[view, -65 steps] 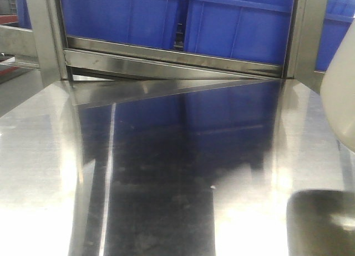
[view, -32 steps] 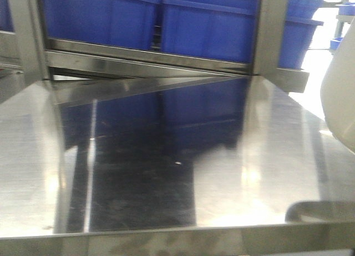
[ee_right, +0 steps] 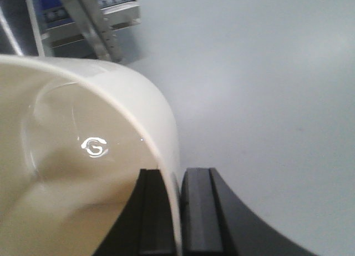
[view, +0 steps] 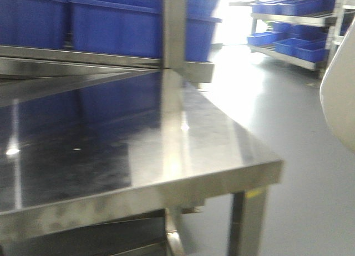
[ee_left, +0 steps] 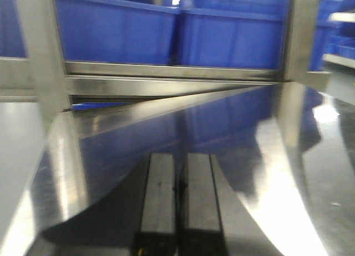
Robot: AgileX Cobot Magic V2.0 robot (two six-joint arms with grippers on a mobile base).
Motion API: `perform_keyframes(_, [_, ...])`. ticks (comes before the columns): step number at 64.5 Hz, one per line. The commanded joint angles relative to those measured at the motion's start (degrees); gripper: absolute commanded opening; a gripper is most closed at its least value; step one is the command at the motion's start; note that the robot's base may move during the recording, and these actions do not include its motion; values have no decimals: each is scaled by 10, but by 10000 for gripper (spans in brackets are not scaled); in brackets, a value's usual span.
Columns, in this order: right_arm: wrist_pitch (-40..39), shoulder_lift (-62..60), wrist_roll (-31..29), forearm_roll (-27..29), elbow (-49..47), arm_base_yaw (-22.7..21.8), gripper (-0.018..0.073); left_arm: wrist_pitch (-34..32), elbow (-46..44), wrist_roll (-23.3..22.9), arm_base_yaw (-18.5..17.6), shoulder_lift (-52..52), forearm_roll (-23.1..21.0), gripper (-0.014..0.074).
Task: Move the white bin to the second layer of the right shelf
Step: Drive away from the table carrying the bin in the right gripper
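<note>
The white bin (view: pixel 339 95) shows as a cream curved wall at the right edge of the front view, hanging over the grey floor. In the right wrist view its smooth inside (ee_right: pixel 66 156) fills the left half. My right gripper (ee_right: pixel 171 172) is shut on the bin's rim, one finger inside the wall and one outside. My left gripper (ee_left: pixel 178 156) is shut with nothing in it, just above the mirror-like steel table (ee_left: pixel 111 150). A distant rack (view: pixel 294 17) holding blue crates stands at the back right; I cannot tell whether it is the right shelf second layer.
The steel table's corner (view: pixel 260 167) juts toward the middle of the front view. Behind it a steel post (view: pixel 173 28) and blue crates (view: pixel 122 23) stand on a rack. Grey floor (view: pixel 288 111) lies between the table and the distant rack.
The view has swung right. The table, post and crates slid left, and the table's corner, the floor and the distant rack came into view. The bin stays at the right edge, still gripped.
</note>
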Motion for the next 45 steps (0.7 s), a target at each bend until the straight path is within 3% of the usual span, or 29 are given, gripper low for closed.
perform_keyframes(1, [-39, -6, -3, -3, -17, -2, 77, -48, 21, -1, -2, -8, -3, 85])
perform_keyframes(45, [-39, -6, -3, -3, -17, -2, 77, -48, 21, -1, -2, -8, -3, 85])
